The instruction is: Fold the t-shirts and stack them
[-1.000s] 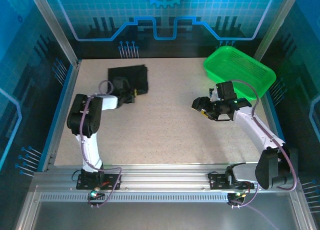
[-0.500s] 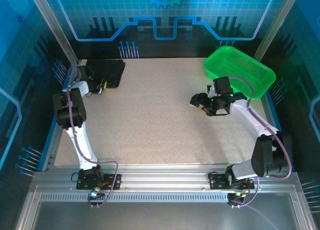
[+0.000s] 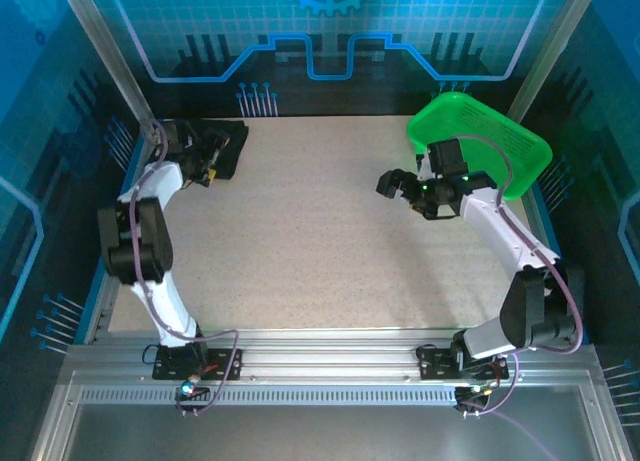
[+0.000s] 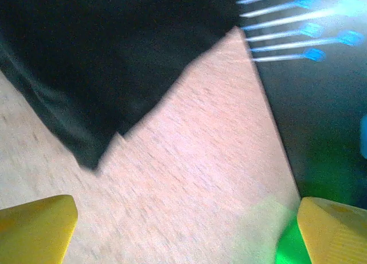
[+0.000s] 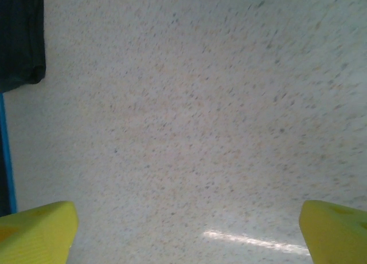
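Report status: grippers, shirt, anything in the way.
Left gripper open, empty, just short of black t-shirt, far-left corner. Right gripper open over bare table by green basket. Nothing in the way.

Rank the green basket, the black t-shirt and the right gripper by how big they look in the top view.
1. green basket, clearly the largest.
2. black t-shirt, partly covered, yet second.
3. right gripper, the smallest.

Speckled table [image 3: 330, 251]: black t-shirt [image 3: 226, 147], green basket [image 3: 490, 136]

Speckled tabletop [image 3: 320, 261], blue patterned walls [image 3: 200, 31], aluminium rail [image 3: 330, 347]
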